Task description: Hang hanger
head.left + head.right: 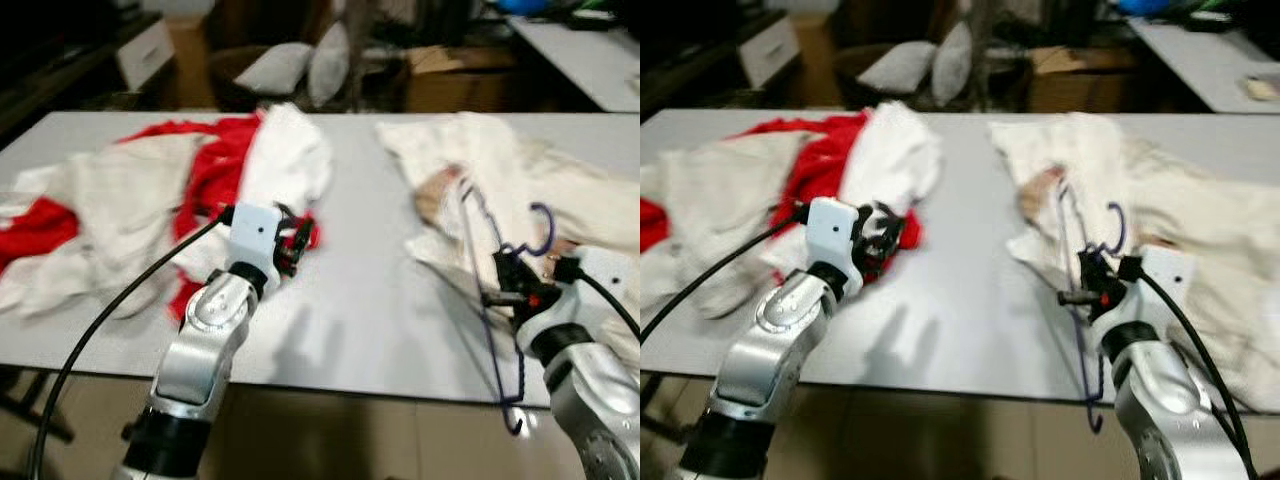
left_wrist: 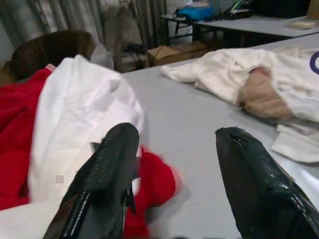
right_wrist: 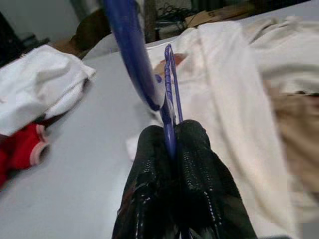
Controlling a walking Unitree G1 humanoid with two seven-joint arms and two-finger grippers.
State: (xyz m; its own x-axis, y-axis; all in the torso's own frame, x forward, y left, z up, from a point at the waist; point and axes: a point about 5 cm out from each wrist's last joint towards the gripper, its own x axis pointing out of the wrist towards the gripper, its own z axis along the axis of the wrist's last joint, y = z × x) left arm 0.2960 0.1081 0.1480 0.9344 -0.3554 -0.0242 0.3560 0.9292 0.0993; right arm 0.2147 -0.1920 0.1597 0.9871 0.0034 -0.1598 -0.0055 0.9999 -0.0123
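Right tool (image 3: 172, 149) clamped on the purple hanger (image 1: 490, 290), held over the grey counter (image 1: 360, 250).
Hanger hangs past the counter's near edge, beside cream clothes (image 1: 520, 170); left tool (image 2: 174, 169), fingers spread, hovers by the counter's red and white garments (image 1: 230, 170).

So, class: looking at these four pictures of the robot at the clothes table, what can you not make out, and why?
- Purple hanger: lower end runs past the table edge, blurred, in the left eye view.
- Hanger wire inside the right gripper: hidden by the shut fingers, right wrist view.
- Cream garment: cut off by the frame's right edge.
- Red cloth: partly behind the left gripper.
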